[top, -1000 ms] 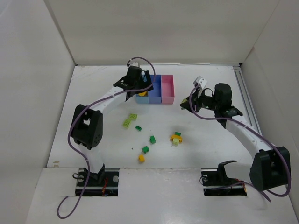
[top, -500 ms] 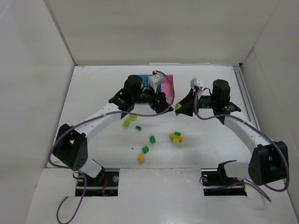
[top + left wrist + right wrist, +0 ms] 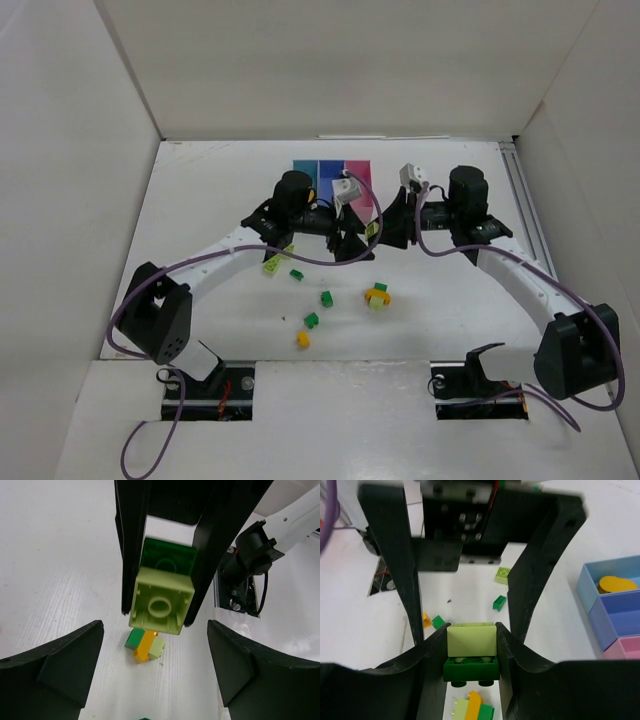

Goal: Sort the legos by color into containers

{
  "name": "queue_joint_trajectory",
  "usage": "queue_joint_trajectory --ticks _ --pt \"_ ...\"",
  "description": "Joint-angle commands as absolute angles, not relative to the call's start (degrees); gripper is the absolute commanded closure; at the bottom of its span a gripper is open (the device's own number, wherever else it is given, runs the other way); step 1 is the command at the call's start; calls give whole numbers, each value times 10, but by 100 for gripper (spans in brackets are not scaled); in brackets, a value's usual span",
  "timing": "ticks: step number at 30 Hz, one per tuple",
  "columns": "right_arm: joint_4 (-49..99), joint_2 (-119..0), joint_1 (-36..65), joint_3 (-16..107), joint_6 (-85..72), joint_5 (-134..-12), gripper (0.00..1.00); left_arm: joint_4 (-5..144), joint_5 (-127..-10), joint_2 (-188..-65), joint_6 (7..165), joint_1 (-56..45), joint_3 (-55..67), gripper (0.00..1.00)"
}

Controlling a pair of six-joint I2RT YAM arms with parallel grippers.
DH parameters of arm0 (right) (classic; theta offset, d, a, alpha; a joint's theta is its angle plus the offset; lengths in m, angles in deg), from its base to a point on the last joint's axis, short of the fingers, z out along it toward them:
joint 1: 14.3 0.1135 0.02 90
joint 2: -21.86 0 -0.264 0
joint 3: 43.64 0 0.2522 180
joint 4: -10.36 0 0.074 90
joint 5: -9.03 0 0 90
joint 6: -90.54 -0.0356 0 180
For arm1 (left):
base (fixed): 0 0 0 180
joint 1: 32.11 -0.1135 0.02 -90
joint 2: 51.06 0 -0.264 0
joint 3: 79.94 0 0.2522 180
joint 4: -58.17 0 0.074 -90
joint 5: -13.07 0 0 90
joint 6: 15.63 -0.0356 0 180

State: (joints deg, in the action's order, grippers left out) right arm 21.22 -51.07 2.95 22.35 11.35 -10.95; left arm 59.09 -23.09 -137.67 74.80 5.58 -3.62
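Note:
My right gripper point(image 3: 471, 630) is shut on a lime brick stacked on a dark green brick point(image 3: 471, 652) and holds the pair above the table. The pair also shows in the top view point(image 3: 372, 232). My left gripper point(image 3: 155, 624) is open and empty. It faces the right gripper point(image 3: 382, 227) at close range, with the held stack point(image 3: 162, 597) just in front of its spread fingers point(image 3: 55, 665). The light blue bin point(image 3: 592, 582) holds a yellow-orange piece point(image 3: 616, 584). The periwinkle bin point(image 3: 620, 615) and the pink bin point(image 3: 631, 647) adjoin it.
A green, orange and lime cluster point(image 3: 377, 295) lies on the table under the grippers. Loose dark green bricks point(image 3: 326, 298), a lime brick point(image 3: 272, 264) and an orange brick point(image 3: 302, 339) lie front left. The left arm point(image 3: 295, 200) hides part of the bins point(image 3: 330, 167).
My left gripper has swung from over the light blue bin forward and right, and now faces the right gripper. My right gripper has moved left with the lime and green stack.

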Motion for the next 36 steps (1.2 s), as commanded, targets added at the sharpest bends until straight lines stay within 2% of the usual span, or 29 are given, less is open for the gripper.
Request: queue_joint_trajectory --ticks 1,6,13,21,30,32,36 --pt "193 -513 27 277 56 -129 100 560 -219 -1354 740 54 -54 19" --pt "193 -513 27 288 -10 -141 100 518 -253 -1325 772 54 -80 15" --pt "187 -500 32 283 -51 -165 100 407 -264 -1295 834 54 -115 16" --pt "-11 -464 32 236 -254 -187 100 343 -247 -1301 876 54 -122 17" --pt "-58 -471 38 231 -299 -161 100 227 -224 -1289 929 54 -149 18" --pt "-58 -471 43 231 -299 -161 100 156 -210 -1289 962 40 -161 21" --pt "-58 -471 49 231 -299 -161 100 102 -181 -1311 1016 35 -161 24"
